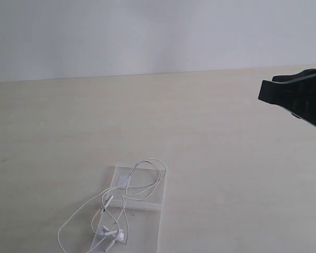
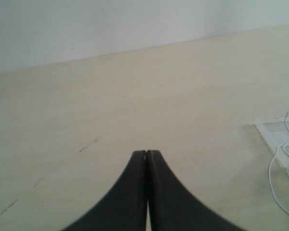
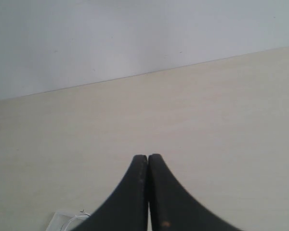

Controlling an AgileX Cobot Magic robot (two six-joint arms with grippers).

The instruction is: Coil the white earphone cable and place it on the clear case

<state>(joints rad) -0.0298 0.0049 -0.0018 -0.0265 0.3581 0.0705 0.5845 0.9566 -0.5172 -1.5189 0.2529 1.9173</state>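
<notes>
Cable (image 1: 108, 200) sprawls loose, partly over case (image 1: 145, 227); case long axis runs away from camera. Right gripper (image 3: 148, 156) closed, empty, well apart to right; left gripper (image 2: 147, 153) closed, empty, seems nearer.

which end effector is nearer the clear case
Probably left: the clear rectangular plastic case lies just beside the left end effector; the right end effector hangs farther off.
</notes>
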